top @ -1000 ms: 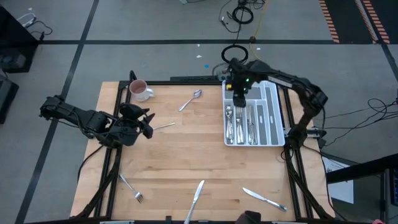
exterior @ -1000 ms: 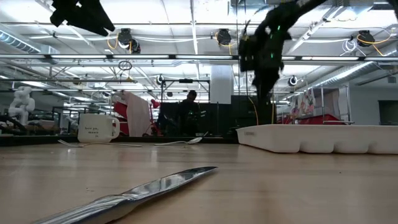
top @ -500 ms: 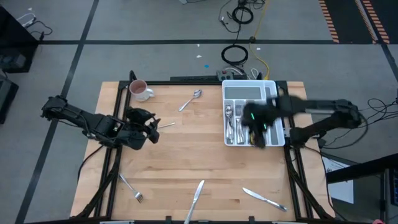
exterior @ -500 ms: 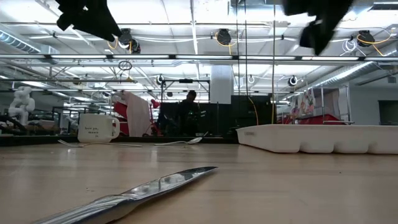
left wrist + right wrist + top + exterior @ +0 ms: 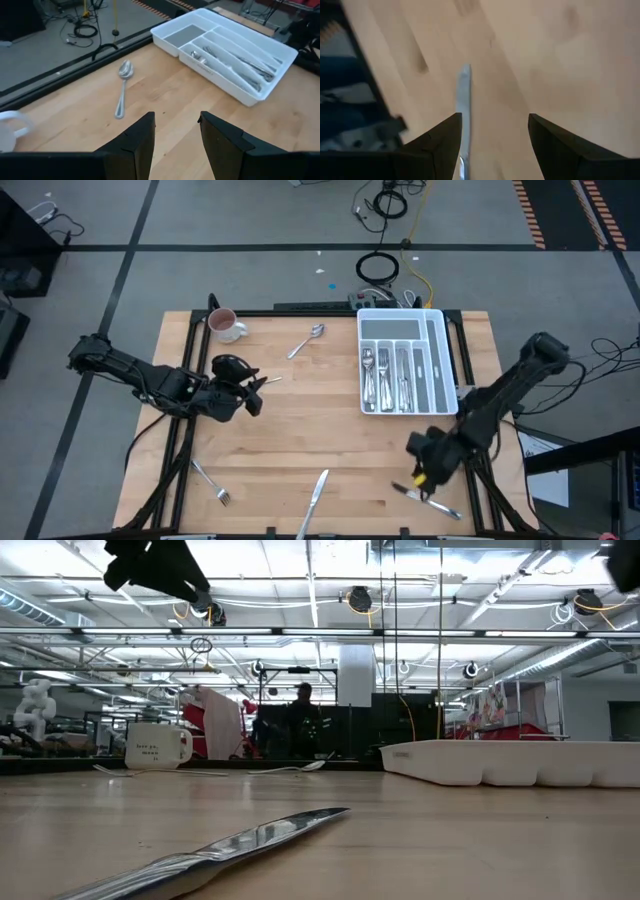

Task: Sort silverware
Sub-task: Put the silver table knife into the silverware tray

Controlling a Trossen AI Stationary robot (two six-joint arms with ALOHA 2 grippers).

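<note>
**Inspector:** Pale wooden butcher-block table (image 5: 300,430) on dark frame, grey floor around, workshop with ceiling lights beyond. Right gripper (image 5: 428,470) low at near right corner, fingers spread wide, nothing between them; directly over slim shiny metal table knife (image 5: 464,115), not yet touching as far as visible.

**Clerk:** And the other claw?

**Inspector:** Left gripper (image 5: 176,137) at left-centre, raised off the wood, fingers parted, empty. Pointed toward polished steel spoon with oval bowl (image 5: 123,82) lying near far edge. A thin handle-like piece (image 5: 268,379) just beside that gripper; type cannot be told.

**Clerk:** Progress?

**Inspector:** Judged well advanced, not complete. White moulded plastic cutlery tray with long narrow compartments (image 5: 435,340) at far right, holding a good number of bright pieces in its left and middle slots; right slot and short top section bare. Left loose: the spoon, a second smooth tapered knife (image 5: 313,502) at near edge, a four-tined steel fork (image 5: 210,482) at near left, the knife under the right gripper.

**Clerk:** Anything else?

**Inspector:** Glazed white ceramic mug with pink inside (image 5: 224,324) at far left corner, well apart from the silverware.
</note>
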